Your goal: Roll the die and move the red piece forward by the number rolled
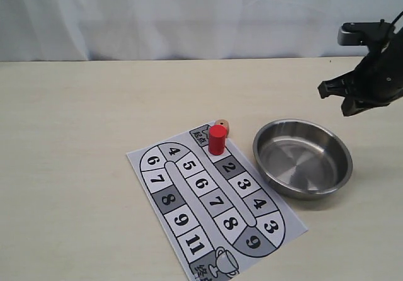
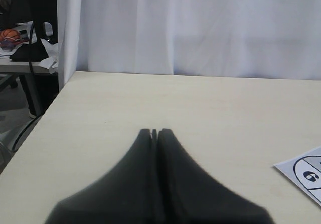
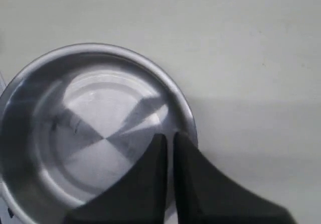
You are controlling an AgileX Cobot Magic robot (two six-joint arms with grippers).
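The red piece (image 1: 217,140) stands upright on the printed board (image 1: 189,224), on the square just past the start corner. Right behind it the small beige die (image 1: 222,125) lies at the board's far edge, partly hidden by the piece. My right gripper (image 1: 337,98) hangs in the air at the far right, above and beyond the steel bowl (image 1: 302,158). In the right wrist view the gripper (image 3: 169,136) is shut with only a thin slit and nothing in it, over the bowl's rim (image 3: 186,108). My left gripper (image 2: 154,132) is shut and empty over bare table.
The bowl is empty and sits just right of the board. A corner of the board with a 6 (image 2: 310,176) shows in the left wrist view. The table's left edge (image 2: 47,113) drops off, with a cluttered desk (image 2: 20,48) beyond. A white curtain closes the back.
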